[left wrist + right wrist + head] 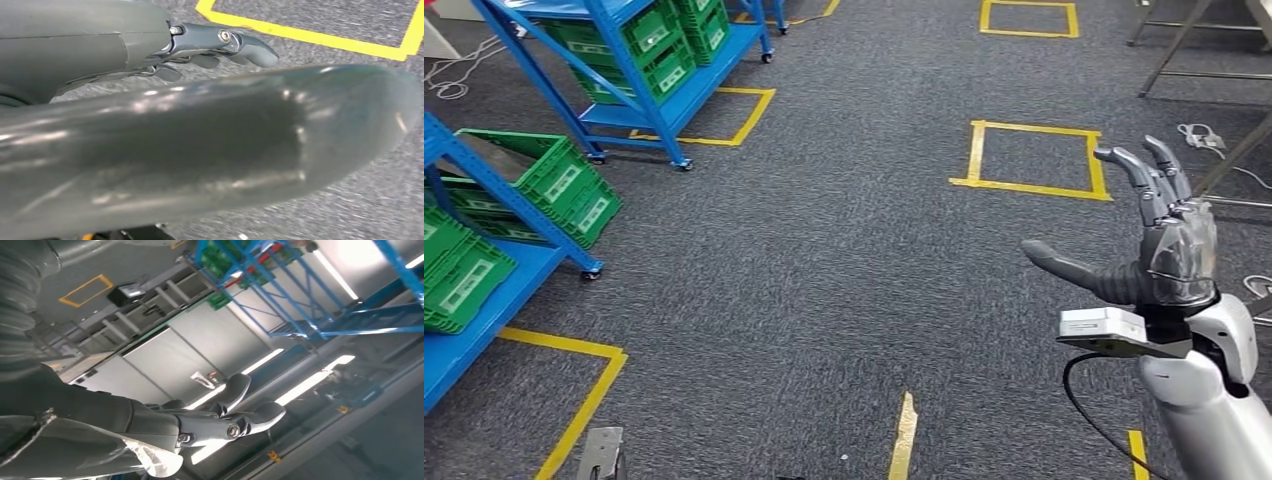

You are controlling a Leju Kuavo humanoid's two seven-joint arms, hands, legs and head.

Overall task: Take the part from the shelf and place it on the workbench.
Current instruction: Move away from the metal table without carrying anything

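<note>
1. The right hand (1159,235) is raised at the right of the head view, fingers spread and pointing up, thumb stuck out sideways, nothing in it.
2. In the right wrist view the same hand's fingers (240,410) are apart and hold nothing; behind them are blue racking and long ceiling lights.
3. A small white box (1102,324) is fixed at the right wrist, with a black cable (1089,400) looping down from it.
4. The left hand (215,47) shows in the left wrist view over grey carpet; its dark fingers are curled loosely and nothing is seen in them, but a blurred thick thumb (200,150) covers much of the picture, so whether it is open or closed cannot be told.
5. Blue shelves (639,70) stand at the left and upper left of the head view, holding green crates (554,180).
6. The crates carry white labels (562,183); the writing on them is too small to read.
7. The part cannot be made out; whether it lies in a crate cannot be told.
8. Yellow tape squares (1032,160) mark the grey carpet (824,260).
9. Metal frame legs (1194,45) stand at the upper right.
</note>
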